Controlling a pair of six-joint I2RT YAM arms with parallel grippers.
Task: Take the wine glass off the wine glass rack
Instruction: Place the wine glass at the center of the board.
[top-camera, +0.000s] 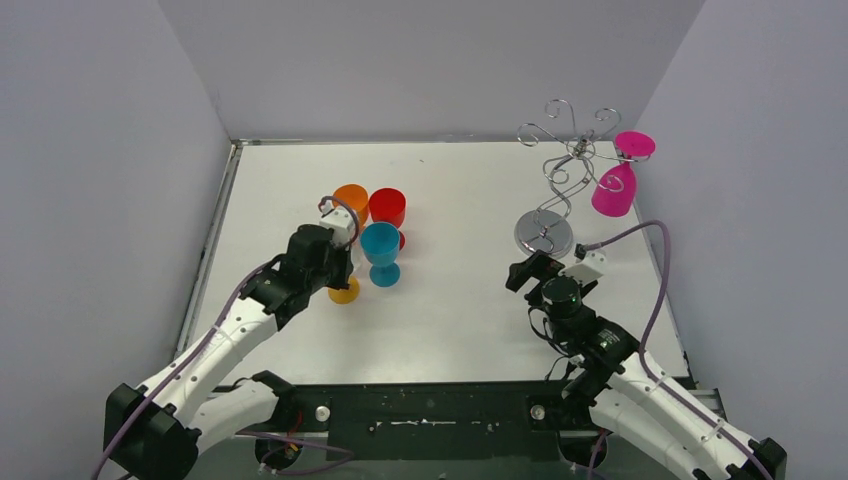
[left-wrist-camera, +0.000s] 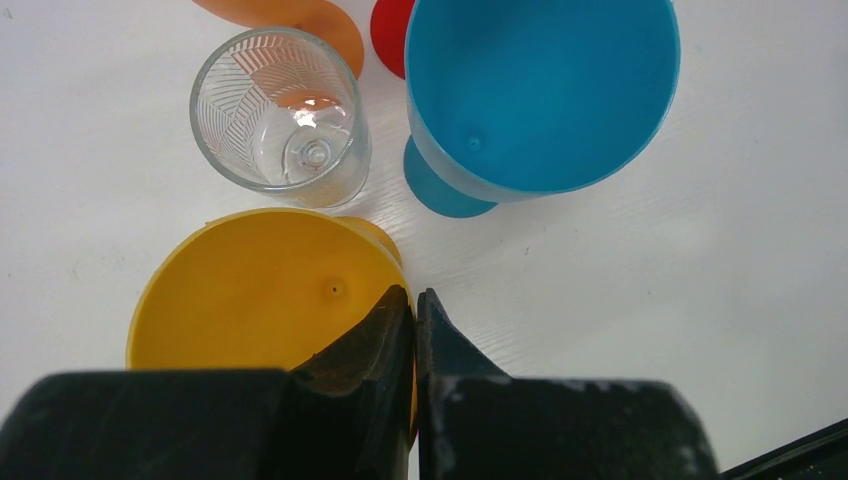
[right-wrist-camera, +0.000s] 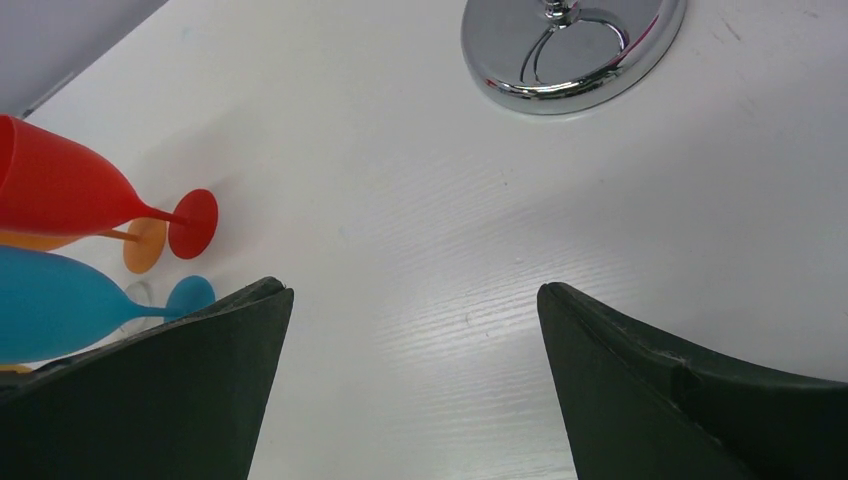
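From the top external view, the wine glass rack (top-camera: 560, 170) stands far right on the table. The pink wine glass (top-camera: 616, 183) hangs upside down on the rack's right side. Its foot is caught in a curled hook arm at the top, its bowl is below, and its stem runs roughly up and down. The right gripper (top-camera: 525, 270) sits low, just on the near side of the rack's disc base, so the glass lies beyond and above it, past the base and to the right. The left gripper (top-camera: 338, 272) is well apart from the rack, to its left, holding a yellow glass (top-camera: 344, 291) among the blue (top-camera: 380, 250), red (top-camera: 388, 206) and orange (top-camera: 350, 198) ones. By my judgement the right arm is the nearer one for this job.

In the left wrist view, the left gripper (left-wrist-camera: 415, 318) has its fingers closed on the yellow glass's rim. It sits beside a clear glass (left-wrist-camera: 280, 110). No rack is in sight here.

In the right wrist view, the right gripper (right-wrist-camera: 415, 292) is spread wide and empty. Its fingers point at bare table, with the rack's base (right-wrist-camera: 575, 55) just ahead and slightly right. The pink glass is out of this frame, so the reach probably needs lifting as well as moving forward.
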